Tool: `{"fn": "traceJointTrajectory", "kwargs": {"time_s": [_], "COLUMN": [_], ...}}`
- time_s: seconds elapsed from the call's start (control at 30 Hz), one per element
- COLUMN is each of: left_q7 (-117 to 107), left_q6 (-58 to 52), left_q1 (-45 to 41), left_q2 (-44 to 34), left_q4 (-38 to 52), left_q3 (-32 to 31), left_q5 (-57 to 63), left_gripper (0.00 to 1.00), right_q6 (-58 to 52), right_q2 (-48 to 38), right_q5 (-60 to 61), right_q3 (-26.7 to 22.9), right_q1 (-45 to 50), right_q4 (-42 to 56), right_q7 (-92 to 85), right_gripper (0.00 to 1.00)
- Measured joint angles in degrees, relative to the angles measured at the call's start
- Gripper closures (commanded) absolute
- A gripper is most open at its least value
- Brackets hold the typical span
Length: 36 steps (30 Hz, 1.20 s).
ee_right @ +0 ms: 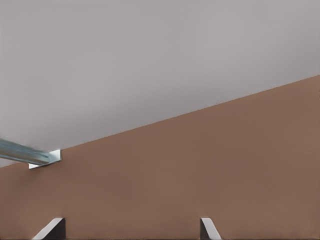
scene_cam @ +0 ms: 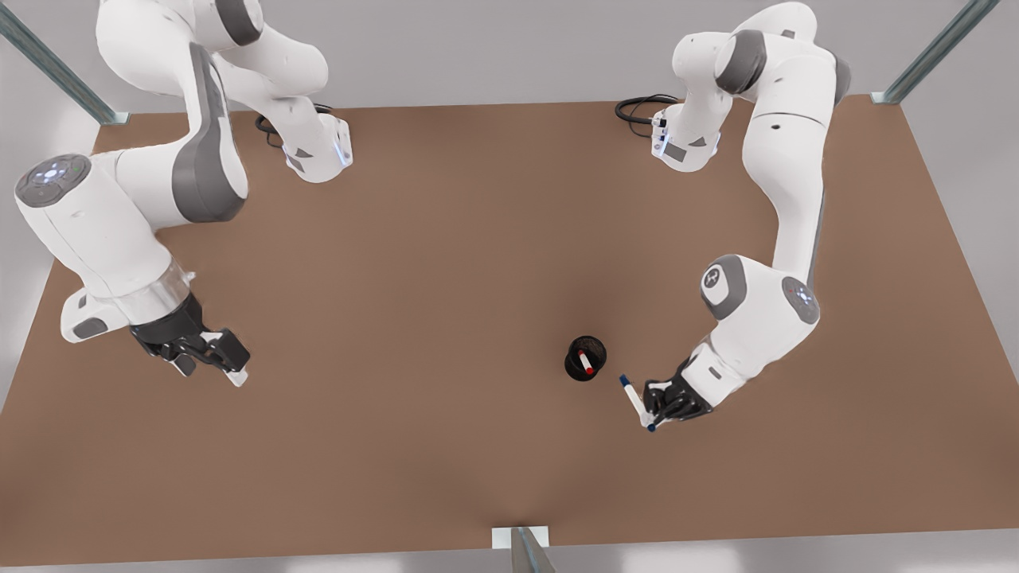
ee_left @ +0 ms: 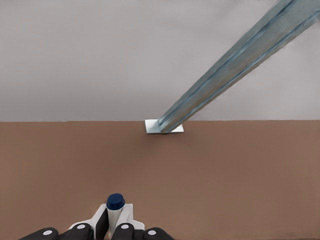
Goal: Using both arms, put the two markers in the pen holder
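Note:
The black pen holder [scene_cam: 574,369] stands on the brown table [scene_cam: 446,263], right of centre in the front view. The red marker [scene_cam: 586,362] sits inside it, leaning, with its red end up. My left gripper [scene_cam: 657,414], on the arm at the front view's right, is shut on the blue marker [scene_cam: 635,400] just right of and nearer than the holder. The left wrist view shows the blue marker's cap [ee_left: 115,201] sticking out past the left gripper [ee_left: 114,226]. My right gripper [scene_cam: 213,368] hangs open and holds nothing at the front view's left, its fingertips [ee_right: 209,228] wide apart.
A metal frame post with a white foot plate [scene_cam: 521,538] stands at the table's near edge, and the foot plate [ee_left: 164,126] also appears in the left wrist view. More posts rise at the far corners. Black cables [scene_cam: 641,107] lie by the arm bases.

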Motion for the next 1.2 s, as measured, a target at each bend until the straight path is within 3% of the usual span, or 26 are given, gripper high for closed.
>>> {"fn": "traceJointTrajectory", "kwargs": {"time_s": [0.07, 0.13, 0.2, 0.27, 0.5, 0.83, 0.87, 1.13, 1.2], "left_q7": [4.67, 9.46, 13.91, 18.11, 29.83, 40.69, 41.55, 47.37, 47.65], "left_q6": [4.17, 7.59, 10.05, 11.8, 14.79, 18.46, 18.62, 18.74, 18.12], "left_q1": [-0.08, 0.27, 0.33, 0.65, 0.39, -2.21, -2.19, -0.68, 1.7], "left_q2": [0.31, 0.18, -1.94, -4.69, -9.69, -6.8, -7.25, -8.92, -9.56], "left_q4": [-2.86, -5.71, -9.88, -14.3, -22.94, -25.09, -25.53, -26.55, -22.99], "left_q3": [-1.08, -1.51, -2.68, -3.48, -5.47, -5.7, -5.7, -5.83, -5.54], "left_q5": [-4.53, -8.27, -10.79, -12.29, -14.25, -14.65, -14.72, -15.08, -15.11], "left_gripper": [0.79, 0.79, 0.79, 0.79, 0.79, 0.79, 0.01, 0.0, 0.0], "right_q6": [-8.96, -14.88, -14.96, -14.41, -13.32, -13.26, -13.3, -13.48, -13.5], "right_q2": [4.58, 4.56, -4.31, -6.76, -5.85, -5.91, -5.92, -5.93, -6.0], "right_q5": [-0.62, -1.15, -1.45, -1.62, -1.8, -1.85, -1.85, -1.85, -1.85], "right_q3": [1.38, 2.07, 3.2, 3.5, 3.65, 3.83, 3.83, 3.92, 3.98], "right_q1": [-0.12, -0.37, -2.69, -3.81, -3.89, -3.94, -3.94, -4.0, -3.94], "right_q4": [7.78, 8.57, -6.87, -11.96, -13.5, -13.43, -13.43, -13.43, -13.33], "right_q7": [-2.08, -3.94, -5.62, -7.11, -11.23, -14.97, -15.25, -16.99, -17.31], "right_gripper": [0.03, 0.02, 0.0, 0.0, 0.0, 0.0, 0.0, 0.0, 0.0]}}
